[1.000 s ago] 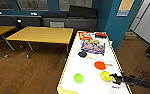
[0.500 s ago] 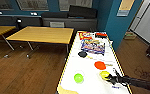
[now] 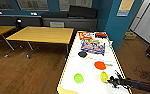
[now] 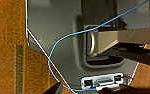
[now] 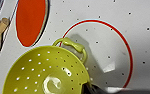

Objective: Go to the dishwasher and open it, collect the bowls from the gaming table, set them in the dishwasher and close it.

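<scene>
Head view, and the long white surface (image 3: 91, 72) runs from the lower middle of the frame up toward centre right, carrying the bowls. A green bowl (image 3: 78, 78) sits at the lower centre, a yellow bowl (image 3: 104, 76) just right of it, an orange-red table-tennis paddle a little above, and a dark table-tennis paddle higher up near the colourful game boxes (image 3: 93, 46). Coming in from the lower right corner, the right arm reaches across the surface edge and its right claw (image 3: 114, 81) sits just beside the yellow bowl; whether it touches, and whether it is clenched or released, I cannot tell. Right wrist view now: the yellow bowl (image 5: 46, 72) looms large at the lower left, dotted with holes, a looped handle on its rim, with the orange-red paddle (image 5: 31, 21) at the upper left and a red ring (image 5: 127, 45) printed on the white top. Yellow wooden tables (image 3: 42, 34) stand in the upper left over a wood floor (image 3: 28, 72).
</scene>
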Controlling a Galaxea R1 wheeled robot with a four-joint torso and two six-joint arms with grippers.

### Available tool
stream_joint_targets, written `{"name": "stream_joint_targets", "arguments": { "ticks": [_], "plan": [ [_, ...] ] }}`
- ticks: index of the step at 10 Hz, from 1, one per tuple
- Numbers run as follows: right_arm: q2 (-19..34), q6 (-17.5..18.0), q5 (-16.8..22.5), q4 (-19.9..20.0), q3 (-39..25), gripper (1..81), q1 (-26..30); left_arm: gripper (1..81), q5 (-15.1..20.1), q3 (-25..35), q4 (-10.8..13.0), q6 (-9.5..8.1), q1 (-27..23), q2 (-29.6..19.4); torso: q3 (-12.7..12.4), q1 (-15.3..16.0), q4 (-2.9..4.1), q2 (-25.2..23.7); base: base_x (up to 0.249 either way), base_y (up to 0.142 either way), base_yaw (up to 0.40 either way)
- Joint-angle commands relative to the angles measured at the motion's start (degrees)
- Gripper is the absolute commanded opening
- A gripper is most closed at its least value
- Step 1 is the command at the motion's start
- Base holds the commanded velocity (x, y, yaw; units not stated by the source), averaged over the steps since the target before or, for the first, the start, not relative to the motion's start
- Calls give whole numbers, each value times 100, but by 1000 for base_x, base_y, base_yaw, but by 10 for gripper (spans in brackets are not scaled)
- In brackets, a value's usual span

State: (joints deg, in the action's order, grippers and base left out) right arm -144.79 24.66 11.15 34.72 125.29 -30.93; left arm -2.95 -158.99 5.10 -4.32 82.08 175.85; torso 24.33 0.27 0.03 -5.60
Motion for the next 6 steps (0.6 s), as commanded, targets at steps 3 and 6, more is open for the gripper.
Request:
{"name": "stream_joint_targets", "arguments": {
  "ticks": [3,6],
  "plan": [
    [1962,-32,247,70,-1934,10,1101,811,392,34,-35,18,-82,56,0,0,0,0,0,0,0],
    [3432,-67,646,-435,-3228,10,1373,811,322,52,-26,19,-82,65,0,0,0,0,0,0,0]
  ]
}}
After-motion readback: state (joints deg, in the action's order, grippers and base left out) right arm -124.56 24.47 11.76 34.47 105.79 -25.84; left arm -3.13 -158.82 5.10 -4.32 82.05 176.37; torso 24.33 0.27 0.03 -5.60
